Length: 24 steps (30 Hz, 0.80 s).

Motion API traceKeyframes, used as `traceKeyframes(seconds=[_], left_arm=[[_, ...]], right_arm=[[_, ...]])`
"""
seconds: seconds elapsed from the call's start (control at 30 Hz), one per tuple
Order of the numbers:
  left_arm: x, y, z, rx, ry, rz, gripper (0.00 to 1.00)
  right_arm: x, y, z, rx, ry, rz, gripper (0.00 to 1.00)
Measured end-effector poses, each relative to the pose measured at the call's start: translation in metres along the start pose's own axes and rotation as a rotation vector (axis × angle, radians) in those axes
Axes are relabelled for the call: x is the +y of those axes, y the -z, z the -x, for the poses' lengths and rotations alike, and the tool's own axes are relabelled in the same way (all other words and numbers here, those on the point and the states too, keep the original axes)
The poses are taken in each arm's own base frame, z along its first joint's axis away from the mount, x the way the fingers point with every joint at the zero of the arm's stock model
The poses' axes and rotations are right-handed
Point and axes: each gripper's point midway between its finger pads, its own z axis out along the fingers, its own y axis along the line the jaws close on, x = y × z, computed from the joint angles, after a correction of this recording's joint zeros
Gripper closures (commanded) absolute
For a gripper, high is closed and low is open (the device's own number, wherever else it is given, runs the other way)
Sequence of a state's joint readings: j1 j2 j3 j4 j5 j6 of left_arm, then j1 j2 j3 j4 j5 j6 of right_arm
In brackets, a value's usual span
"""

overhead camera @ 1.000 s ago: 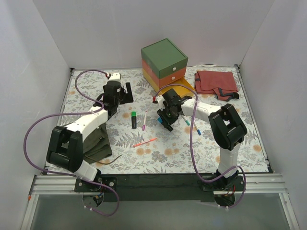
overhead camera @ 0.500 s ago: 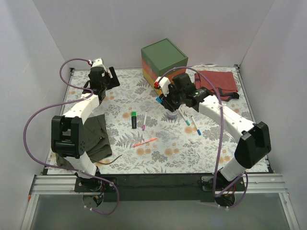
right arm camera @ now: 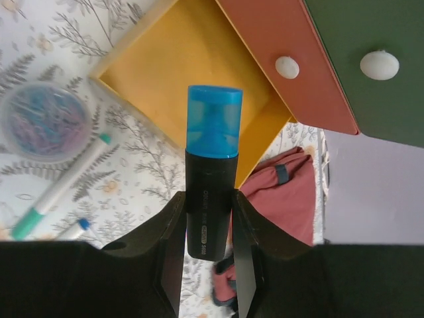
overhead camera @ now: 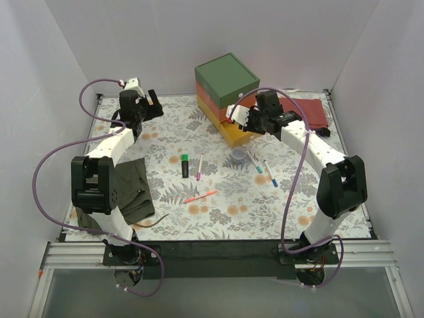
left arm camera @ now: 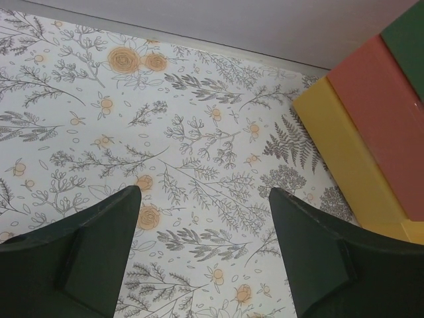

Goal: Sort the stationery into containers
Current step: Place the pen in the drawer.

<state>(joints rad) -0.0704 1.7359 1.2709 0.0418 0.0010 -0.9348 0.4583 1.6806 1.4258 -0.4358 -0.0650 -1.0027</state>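
Lifted off the floral surface [right arm camera: 132, 169] and brought just above the open yellow plastic drawer [right arm camera: 165, 73]: black marker with blue cap [right arm camera: 212, 165], pinched in the half-closed right pincer [right arm camera: 209, 222]. Seemingly ready to drop in. Swung away well left of that drawer: left pincer [left arm camera: 202, 199], wide open, empty.

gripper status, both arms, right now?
Left gripper: open, holding nothing.
Right gripper: closed on a black marker with a blue cap.
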Motion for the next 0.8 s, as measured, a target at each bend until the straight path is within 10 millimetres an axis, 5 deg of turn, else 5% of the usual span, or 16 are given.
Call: traceKeyframes(seconds=[0.5, 0.8], left_arm=[[-0.006, 0.004, -0.017, 0.027, -0.005, -0.028, 0.21], [-0.009, 0.005, -0.016, 0.025, -0.010, -0.034, 0.21]], right_arm=[[-0.029, -0.045, -0.011, 0.020, 0.210, -0.011, 0.85], [-0.022, -0.060, -0.023, 0.045, 0.219, 0.017, 0.53]])
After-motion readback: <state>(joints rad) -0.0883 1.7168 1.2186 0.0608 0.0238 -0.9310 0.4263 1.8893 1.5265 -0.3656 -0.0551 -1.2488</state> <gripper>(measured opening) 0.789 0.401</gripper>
